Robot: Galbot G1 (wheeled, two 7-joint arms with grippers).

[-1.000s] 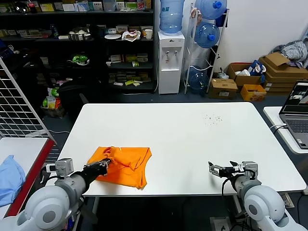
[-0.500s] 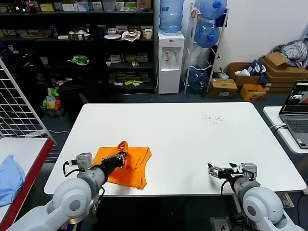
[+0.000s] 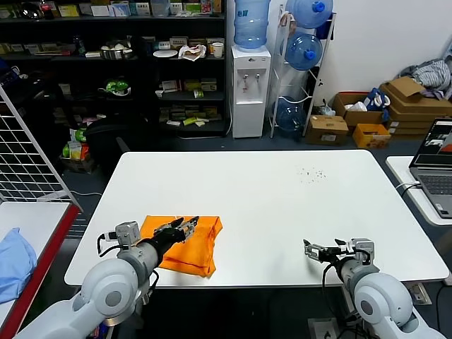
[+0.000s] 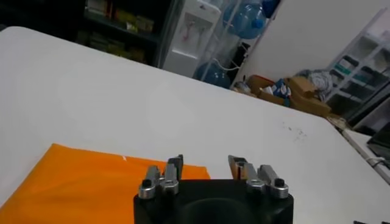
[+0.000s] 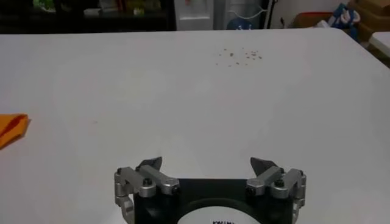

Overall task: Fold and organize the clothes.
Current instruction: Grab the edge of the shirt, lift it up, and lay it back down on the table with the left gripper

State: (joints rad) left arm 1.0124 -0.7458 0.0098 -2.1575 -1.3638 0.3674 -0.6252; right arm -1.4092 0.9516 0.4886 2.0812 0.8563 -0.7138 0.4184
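The bright orange T-shirt (image 3: 185, 246) lies folded into a compact rectangle near the front left of the white table (image 3: 275, 205). My left gripper (image 3: 186, 224) is open and empty, low over the shirt's top layer. In the left wrist view the shirt (image 4: 73, 185) spreads flat under the open left gripper (image 4: 207, 165). My right gripper (image 3: 313, 248) is open and empty near the table's front right edge. In the right wrist view the right gripper (image 5: 207, 163) hovers over bare table and one orange corner of the shirt (image 5: 11, 126) shows far off.
A light blue garment (image 3: 14, 260) lies on a side table at the far left. A laptop (image 3: 438, 164) sits on another table at the right. Dark specks (image 3: 311, 174) mark the table's far right part. Shelves and a water dispenser stand behind.
My left gripper lifted a fold of the orange shirt, carried it across to the right, then let go and opened. The shirt now lies flatter and more compact. The right arm barely moved.
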